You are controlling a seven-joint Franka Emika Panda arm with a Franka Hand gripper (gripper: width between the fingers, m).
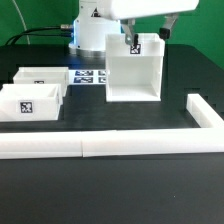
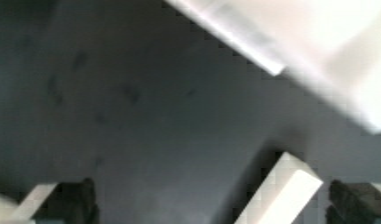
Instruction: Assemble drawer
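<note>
Gripper (image 1: 131,44), jaws spread and empty, hangs over the tall casing's (image 1: 133,72) back rim in the exterior view, so grasping the casing seems next, both trays (image 1: 32,92) waiting at that view's left, tags unreadable; the wrist view shows blurred fingers (image 2: 297,188) above dark table (image 2: 134,90).

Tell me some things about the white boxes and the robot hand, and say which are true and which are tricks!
1. Two trays sit at the exterior view's left. True.
2. The casing lies flat on its side. False: it stands upright, open on top.
3. The hand is open. True.
4. A tray is already inside the casing. False: both trays sit apart from it on the table.
5. The hand is near the casing's back wall. True.
</note>
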